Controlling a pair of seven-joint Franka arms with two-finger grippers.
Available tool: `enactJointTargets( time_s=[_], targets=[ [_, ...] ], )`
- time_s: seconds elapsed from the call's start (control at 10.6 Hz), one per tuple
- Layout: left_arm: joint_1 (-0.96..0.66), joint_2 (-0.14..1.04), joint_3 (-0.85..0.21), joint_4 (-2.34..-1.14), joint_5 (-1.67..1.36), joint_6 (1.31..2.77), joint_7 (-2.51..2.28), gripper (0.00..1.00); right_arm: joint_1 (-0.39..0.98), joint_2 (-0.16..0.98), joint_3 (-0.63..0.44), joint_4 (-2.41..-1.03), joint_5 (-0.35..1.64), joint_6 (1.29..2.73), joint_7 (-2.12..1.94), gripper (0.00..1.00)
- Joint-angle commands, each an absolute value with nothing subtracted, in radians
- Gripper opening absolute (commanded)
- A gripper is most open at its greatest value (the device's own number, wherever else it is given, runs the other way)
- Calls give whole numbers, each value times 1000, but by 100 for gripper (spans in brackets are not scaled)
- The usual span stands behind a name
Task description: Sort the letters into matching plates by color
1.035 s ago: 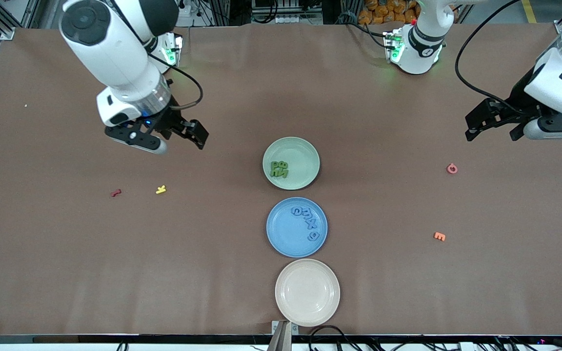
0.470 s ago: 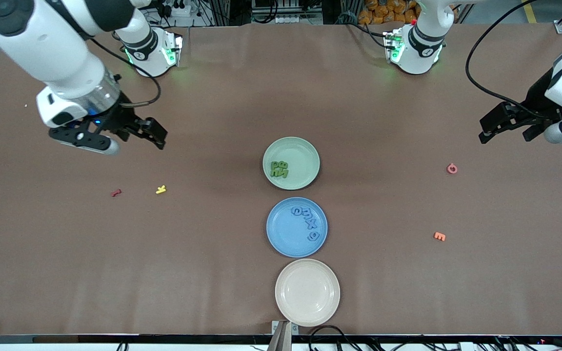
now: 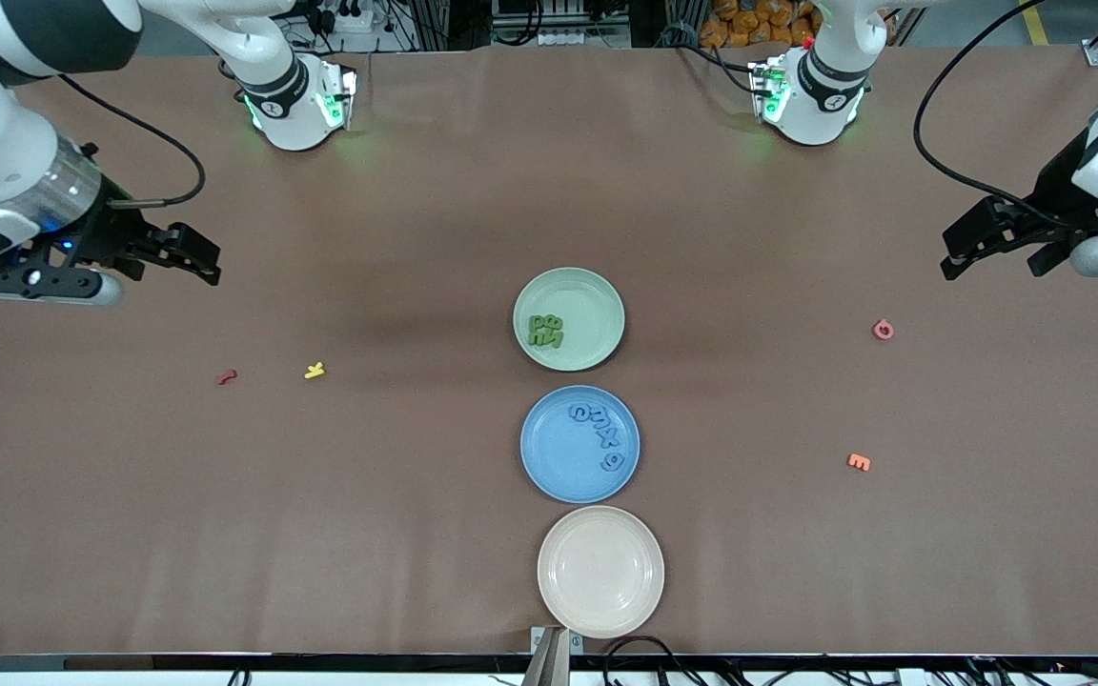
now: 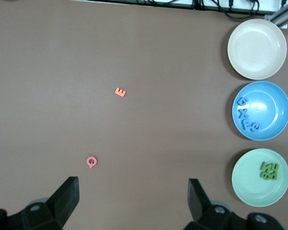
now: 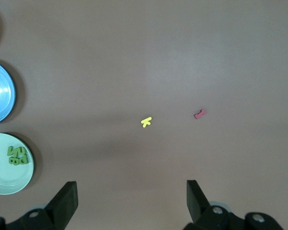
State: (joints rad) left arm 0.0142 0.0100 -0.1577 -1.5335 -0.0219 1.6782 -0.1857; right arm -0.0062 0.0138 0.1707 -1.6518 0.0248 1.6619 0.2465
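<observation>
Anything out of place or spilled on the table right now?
Nothing stands out. The green letters lie in the mint plate, the blue letters in the blue plate. The cream plate holds nothing. Nothing is tipped or spilled.

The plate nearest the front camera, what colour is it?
Cream-beige plate, clearest in the front view.

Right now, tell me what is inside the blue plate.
The blue plate holds four blue letters, strung in a curve along its rim toward the left arm's end. The rest of its floor shows bare. Nothing covers the plate, though anything under the letters themselves cannot be seen.
</observation>
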Motion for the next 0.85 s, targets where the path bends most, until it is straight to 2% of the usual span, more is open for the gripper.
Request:
enactJointTargets(
  time_s=[0.0, 0.28, 0.75],
  targets=[
    [15, 15, -158, -1508, 11, 1658, -49, 100, 37, 6, 51, -1620, 41, 1644, 138, 100],
    [8, 11, -163, -1508, 6, 1603, -49, 100, 38, 5, 17, -1583, 41, 1640, 86, 100],
    [11, 11, -167, -1508, 9, 1598, -48, 100, 23, 6, 6, -1554, 40, 1615, 84, 100]
  ],
)
